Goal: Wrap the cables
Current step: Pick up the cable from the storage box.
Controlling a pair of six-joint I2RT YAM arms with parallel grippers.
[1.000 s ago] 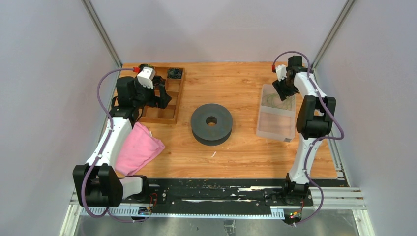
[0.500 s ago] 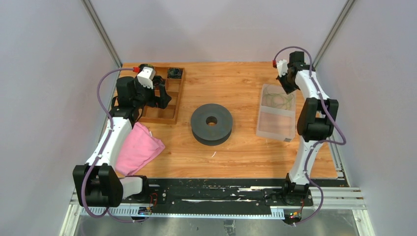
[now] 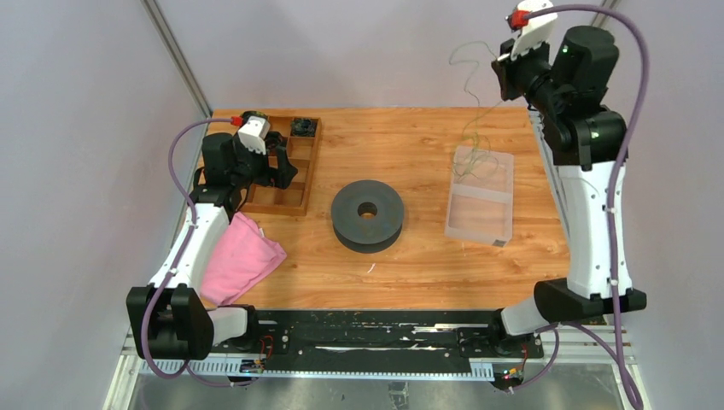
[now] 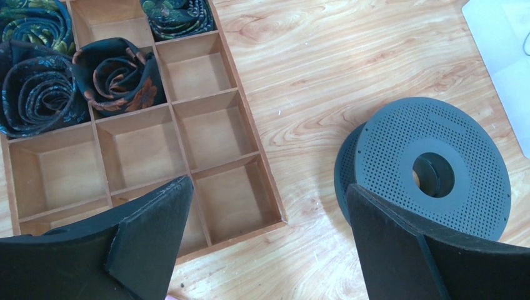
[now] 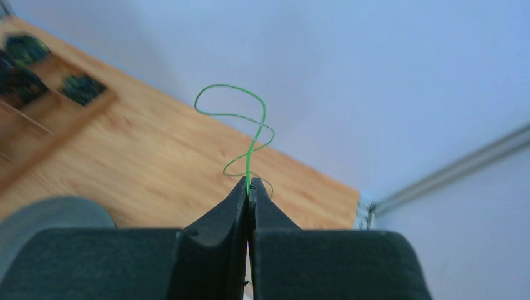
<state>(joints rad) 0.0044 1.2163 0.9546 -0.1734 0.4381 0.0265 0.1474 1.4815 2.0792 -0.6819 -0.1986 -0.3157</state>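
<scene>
A thin green cable stands in loops out of the tips of my right gripper, which is shut on it. Seen from above, the right gripper is raised high at the back right. From it the cable trails down into the clear bin, where more green wire lies. A dark grey spool lies flat at the table's middle. My left gripper hangs open over the near corner of the wooden tray, holding nothing, with the spool to its right.
The wooden tray at the back left holds rolled dark fabric pieces in several compartments. A pink cloth lies on the left beside the left arm. Grey walls close in the back and both sides.
The right gripper shut on the green cable in the clear bin, and the arm rose high, drawing the cable up out of the bin. The left arm has not moved.
</scene>
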